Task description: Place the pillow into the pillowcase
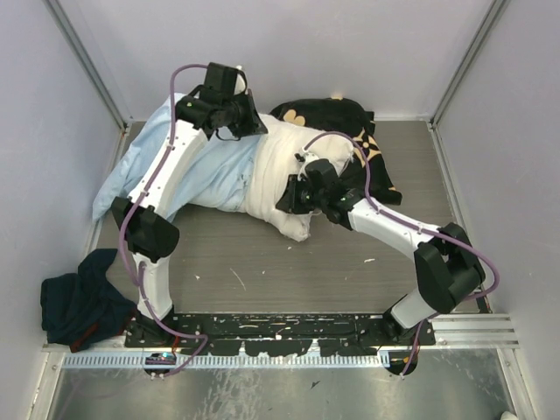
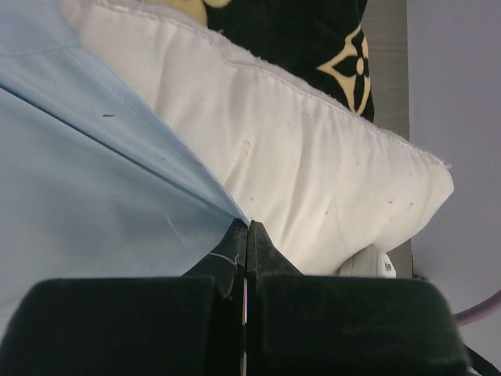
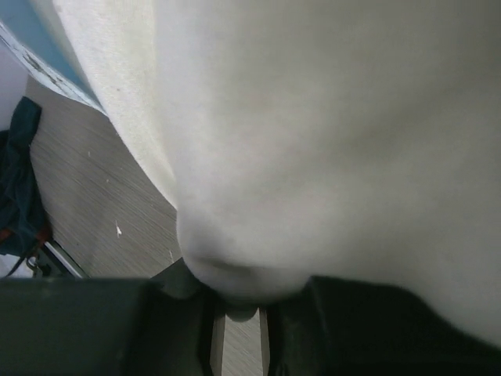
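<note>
The cream-white pillow point(image 1: 282, 179) lies mid-table, its left part inside the light blue pillowcase point(image 1: 166, 162). My left gripper point(image 1: 256, 128) is at the far edge of the case's opening. In the left wrist view it point(image 2: 247, 229) is shut on the pillowcase point(image 2: 94, 172) hem, right where the hem meets the pillow point(image 2: 313, 157). My right gripper point(image 1: 294, 198) is pressed against the pillow's near right end. In the right wrist view the pillow point(image 3: 313, 117) fills the frame, and a bulge of it presses against the tops of the slightly open jaws of the right gripper point(image 3: 239, 305).
A black cloth with tan flower motifs point(image 1: 354, 127) lies under and behind the pillow's right end. A dark blue cloth point(image 1: 83, 297) lies at the near left. Grey walls enclose the table on three sides. A metal rail point(image 1: 280, 328) runs along the front edge.
</note>
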Action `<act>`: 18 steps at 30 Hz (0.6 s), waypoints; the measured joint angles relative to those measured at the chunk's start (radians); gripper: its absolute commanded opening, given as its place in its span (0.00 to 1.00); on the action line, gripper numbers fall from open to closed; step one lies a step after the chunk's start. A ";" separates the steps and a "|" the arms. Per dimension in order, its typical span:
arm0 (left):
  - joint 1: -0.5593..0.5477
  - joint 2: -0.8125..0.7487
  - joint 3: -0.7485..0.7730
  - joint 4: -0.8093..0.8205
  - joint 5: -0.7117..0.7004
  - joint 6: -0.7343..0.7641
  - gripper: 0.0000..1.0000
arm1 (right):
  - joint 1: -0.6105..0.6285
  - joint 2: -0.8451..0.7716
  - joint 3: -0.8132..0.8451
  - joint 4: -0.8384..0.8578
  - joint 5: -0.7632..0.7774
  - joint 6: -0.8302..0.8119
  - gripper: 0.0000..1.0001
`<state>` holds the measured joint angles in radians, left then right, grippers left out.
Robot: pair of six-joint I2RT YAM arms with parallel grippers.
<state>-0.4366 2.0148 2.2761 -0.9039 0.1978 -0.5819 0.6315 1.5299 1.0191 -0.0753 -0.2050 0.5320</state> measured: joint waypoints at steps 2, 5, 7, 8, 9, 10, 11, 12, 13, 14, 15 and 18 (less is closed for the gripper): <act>-0.018 0.000 -0.027 0.005 0.006 0.000 0.00 | 0.001 -0.001 0.003 -0.016 0.000 0.002 0.42; -0.023 -0.004 -0.073 0.027 0.015 0.000 0.00 | 0.006 -0.026 0.003 -0.072 0.014 0.000 0.52; -0.018 -0.010 -0.101 0.036 0.019 0.000 0.00 | 0.011 -0.068 0.003 -0.132 0.047 0.001 0.58; -0.015 -0.014 -0.116 0.040 0.023 -0.002 0.00 | 0.014 -0.098 0.003 -0.168 0.069 0.004 0.60; -0.013 -0.018 -0.128 0.045 0.029 -0.003 0.00 | 0.016 -0.140 0.003 -0.208 0.100 0.008 0.61; -0.011 -0.021 -0.134 0.051 0.032 -0.004 0.00 | 0.016 -0.168 0.005 -0.232 0.119 0.013 0.62; -0.011 -0.021 -0.135 0.055 0.035 -0.005 0.00 | 0.017 -0.204 0.012 -0.269 0.150 0.018 0.62; -0.011 -0.022 -0.136 0.059 0.036 -0.006 0.00 | 0.017 -0.232 0.026 -0.304 0.182 0.022 0.64; -0.011 -0.023 -0.136 0.063 0.037 -0.006 0.00 | 0.017 -0.256 0.045 -0.334 0.219 0.026 0.67; -0.011 -0.023 -0.136 0.068 0.037 -0.006 0.00 | 0.017 -0.276 0.068 -0.359 0.260 0.030 0.70; -0.011 -0.023 -0.136 0.071 0.037 -0.006 0.00 | 0.016 -0.289 0.086 -0.370 0.293 0.032 0.71; -0.011 -0.024 -0.136 0.071 0.051 -0.007 0.00 | -0.001 -0.313 0.150 -0.383 0.406 0.032 0.74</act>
<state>-0.4480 1.9911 2.1403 -0.8333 0.2493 -0.5888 0.6308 1.2171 1.1690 -0.4587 0.2008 0.5636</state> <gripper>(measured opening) 0.008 0.713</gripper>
